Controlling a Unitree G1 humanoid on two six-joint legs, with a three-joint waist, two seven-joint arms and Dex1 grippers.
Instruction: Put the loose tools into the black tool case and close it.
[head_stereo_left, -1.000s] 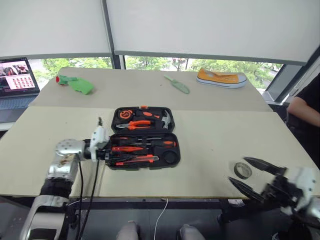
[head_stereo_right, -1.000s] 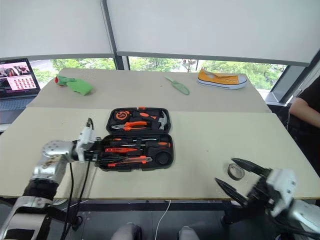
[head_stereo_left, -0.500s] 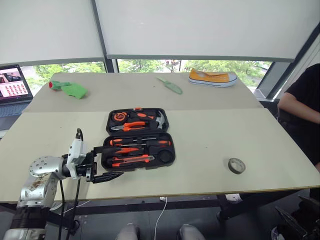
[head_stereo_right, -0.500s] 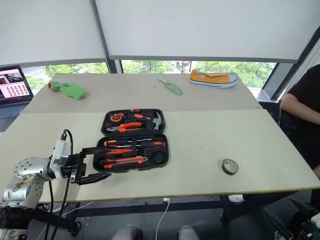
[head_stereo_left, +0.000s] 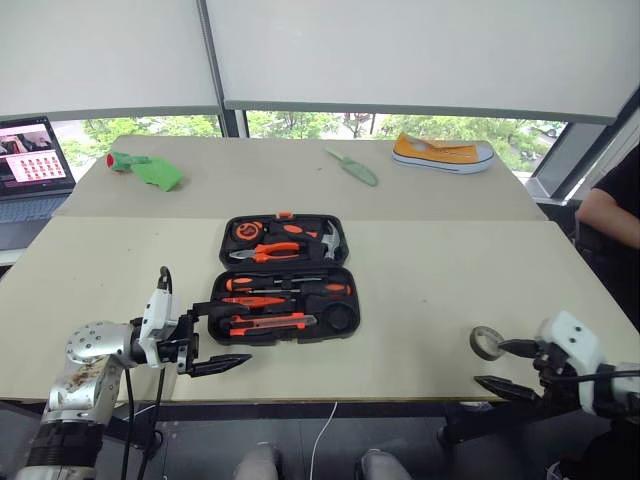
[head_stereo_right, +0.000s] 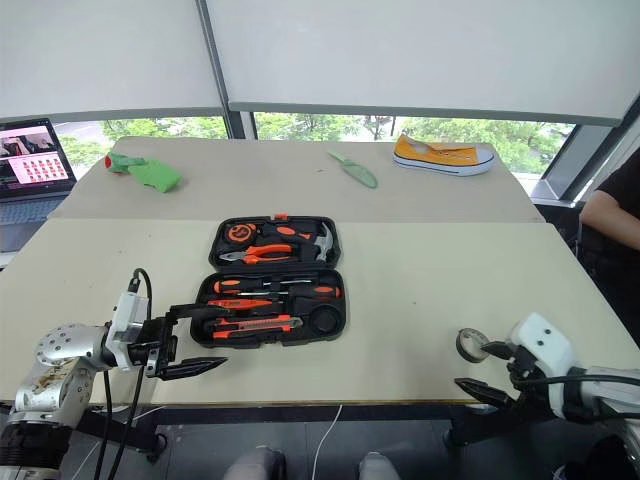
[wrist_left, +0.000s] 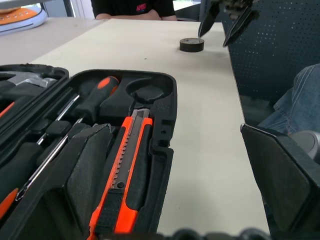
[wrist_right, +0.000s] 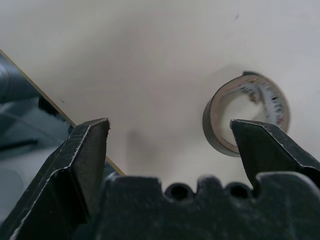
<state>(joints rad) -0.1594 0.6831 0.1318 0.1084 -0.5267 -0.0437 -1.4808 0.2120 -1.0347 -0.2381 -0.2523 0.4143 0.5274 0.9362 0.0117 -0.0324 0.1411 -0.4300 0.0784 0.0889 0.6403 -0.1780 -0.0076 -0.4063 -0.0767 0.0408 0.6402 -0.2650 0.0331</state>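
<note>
The black tool case (head_stereo_left: 285, 277) is lying open on the worktop (head_stereo_left: 430, 270), its moulded slots holding the orange-and-black tools (head_stereo_left: 262, 322). The left pincer (head_stereo_left: 214, 336) is hovering just beside the case's near-left corner, fingers spread and gripping nothing. The right pincer (head_stereo_left: 509, 366) is hanging spread beside a tape roll (head_stereo_left: 486, 342).

Tools (head_stereo_left: 262, 322) in the open case (head_stereo_left: 284, 277) mid-table (head_stereo_left: 440, 260); tape roll (head_stereo_left: 486, 342) far right.

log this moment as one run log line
case: flat black plastic tool case open, orange-and-black tools slotted | left pincer: open, empty, beside case | right pincer: open, empty, by grey tape roll | lid: not closed
</note>
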